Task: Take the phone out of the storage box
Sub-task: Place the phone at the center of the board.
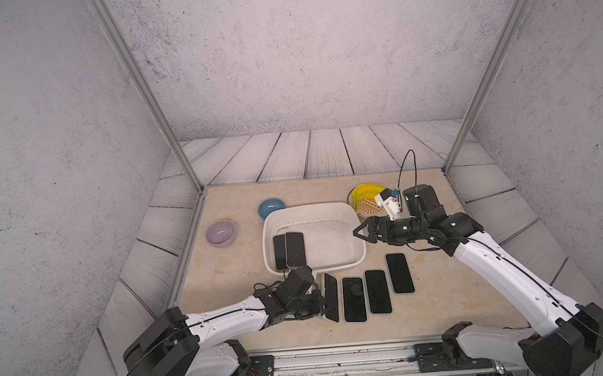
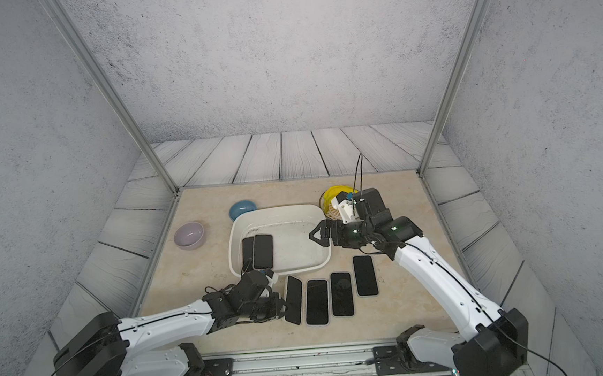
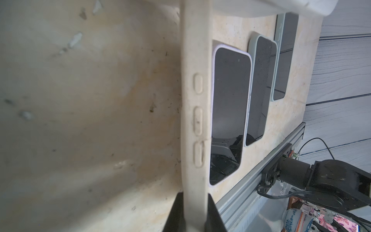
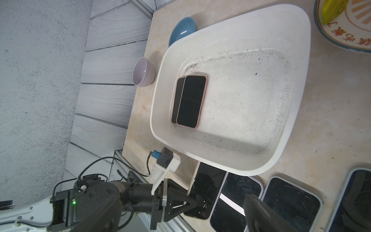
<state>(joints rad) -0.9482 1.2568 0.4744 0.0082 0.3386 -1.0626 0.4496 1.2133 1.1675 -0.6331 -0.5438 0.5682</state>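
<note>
Two phones in the box: a pink-cased phone [image 4: 191, 101] lies screen up, partly covering a second phone [image 4: 177, 96]. Both sit by the wall of the storage box [image 1: 308, 207] on the left arm's side.
Out of the box: a row of three phones [image 1: 378, 291] lies flat, screens up, on the table [image 1: 233, 273] just in front of the box's near rim. A cream-cased phone [image 1: 331, 295] is at the row's left end.
Left gripper [image 1: 321, 303]: clenched on one long edge of the cream-cased phone, holding it tilted up on the other long edge. Whether the lower edge touches the table cannot be told.
Right gripper [image 1: 363, 236]: fingers spread wide with nothing between them, hovering at the box's right rim and pointing inward.
Step in hand: most likely setting the cream-cased phone down beside the row.
Progress: roughly two thirds, judging by four phones out and two left inside.
Next move calls for: laying the held phone flat without knocking its neighbour, then letting go and backing away. After that, the pink-cased phone should go first, since it is on top. It needs a grip across its long sides and a lift clear of the rim.
</note>
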